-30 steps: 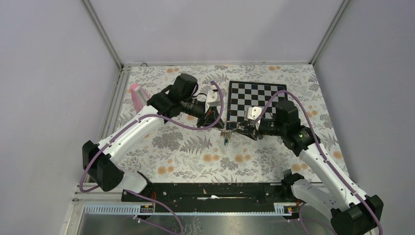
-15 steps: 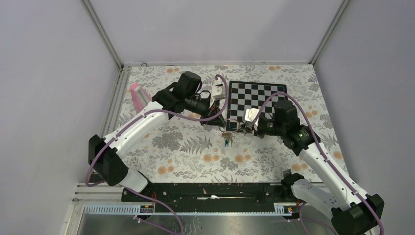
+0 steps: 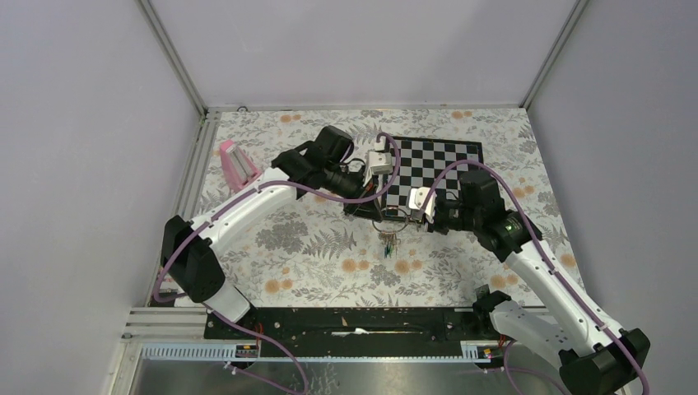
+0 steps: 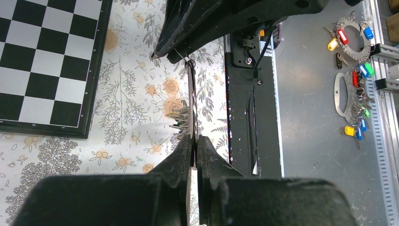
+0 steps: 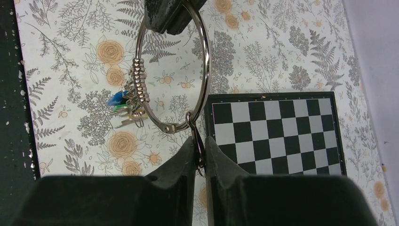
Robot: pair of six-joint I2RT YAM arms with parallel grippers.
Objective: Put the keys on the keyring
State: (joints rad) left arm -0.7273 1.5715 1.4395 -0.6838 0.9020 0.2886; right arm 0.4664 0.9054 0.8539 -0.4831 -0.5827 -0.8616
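Left gripper (image 4: 194, 143) clamps the keyring (image 5: 207, 70) at twelve o'clock, steadying it while right gripper (image 5: 200, 143), closed on a thin key-like piece (image 5: 196, 132) at five o'clock, apparently threads it.

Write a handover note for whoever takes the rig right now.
Left claw: shut on the keyring, holding it above the cloth.
Right claw: shut on a thin metal piece hooked on the ring's opposite side; key or link, cannot tell.
Coloured tags bunched on the ring, hanging.
Done: ring lifted, gripped from both sides.
To do: confirm all the keys are on; I cannot pick them out in the bunch. If the pinched piece is a key, finish threading it, then set down.
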